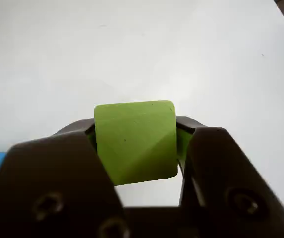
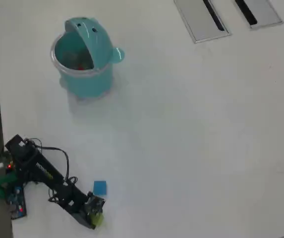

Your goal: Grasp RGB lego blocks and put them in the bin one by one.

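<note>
In the wrist view we see the gripper [image 1: 137, 148] pinching the yellow-green cube [image 1: 135, 141], one dark jaw pressed against each side of it, so the cube sits squarely between them with its top edge above the jaw tips. Below it lies only bare white table [image 1: 142, 54]. A sliver of blue shows at the left edge of that view, beside the left jaw; we take it for the blue cube [image 2: 99, 187].

From overhead, the gripper [image 2: 96, 217] with its cube [image 2: 97, 218] sits just below the blue cube as the picture runs, the two apart by a small gap. The arm [image 2: 47, 181] stretches low and nearly straight, running from its base near the table's left edge down and to the right toward the blue cube.

The teal whale bin [image 2: 85, 59] stands well away from the blue cube, toward the top of the overhead view, lid tipped back. Something red [image 2: 80, 66] shows inside it, probably the red cube.

Two grey slotted plates [image 2: 201, 19] lie far off at the top right.
</note>
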`<state>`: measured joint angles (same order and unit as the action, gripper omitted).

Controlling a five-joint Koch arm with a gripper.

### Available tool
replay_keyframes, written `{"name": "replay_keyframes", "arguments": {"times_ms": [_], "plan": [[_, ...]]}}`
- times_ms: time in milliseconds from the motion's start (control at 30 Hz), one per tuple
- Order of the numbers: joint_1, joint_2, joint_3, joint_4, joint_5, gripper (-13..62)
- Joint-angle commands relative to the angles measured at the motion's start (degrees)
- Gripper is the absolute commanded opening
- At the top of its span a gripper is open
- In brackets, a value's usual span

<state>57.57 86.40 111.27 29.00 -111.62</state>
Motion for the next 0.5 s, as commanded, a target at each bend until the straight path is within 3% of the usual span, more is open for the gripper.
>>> {"name": "replay_keyframes", "arguments": {"times_ms": [0, 467], "plan": [[-1.49, 4.92, -5.71, -3.34, -0.35, 15.0], [-11.34, 24.17, -1.14, -2.99, 5.89, 11.7]]}}
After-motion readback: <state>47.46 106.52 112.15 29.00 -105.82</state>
